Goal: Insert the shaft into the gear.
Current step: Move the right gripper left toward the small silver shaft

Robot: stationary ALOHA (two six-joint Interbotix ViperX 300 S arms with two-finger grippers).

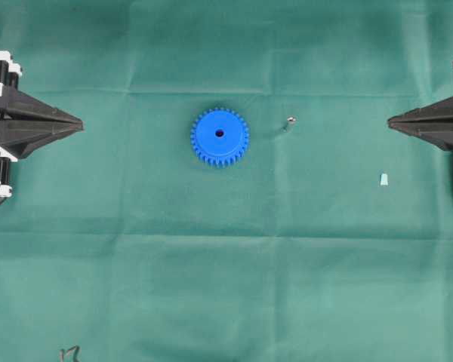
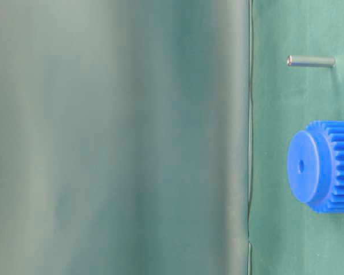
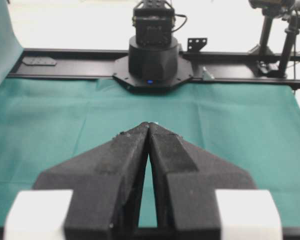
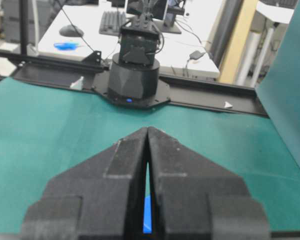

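Observation:
The blue toothed gear (image 1: 220, 136) lies flat on the green cloth at the table's middle, its centre hole facing up; the table-level view shows it too (image 2: 324, 166). The shaft (image 1: 289, 123), a tiny silvery pin, stands upright on the cloth a short way right of the gear, apart from it, and appears as a thin grey rod (image 2: 311, 61) in the table-level view. My left gripper (image 1: 80, 125) rests at the far left edge, shut and holding nothing (image 3: 149, 124). My right gripper (image 1: 391, 120) rests at the far right edge, shut and holding nothing (image 4: 147, 128). A sliver of blue gear (image 4: 147, 215) shows through its finger slit.
A small pale blue-white block (image 1: 383, 179) lies on the cloth at the right, nearer the front than the right gripper. A dark bent wire bit (image 1: 69, 351) sits at the front left edge. The green cloth (image 1: 226, 256) spreads wide and creased around the gear.

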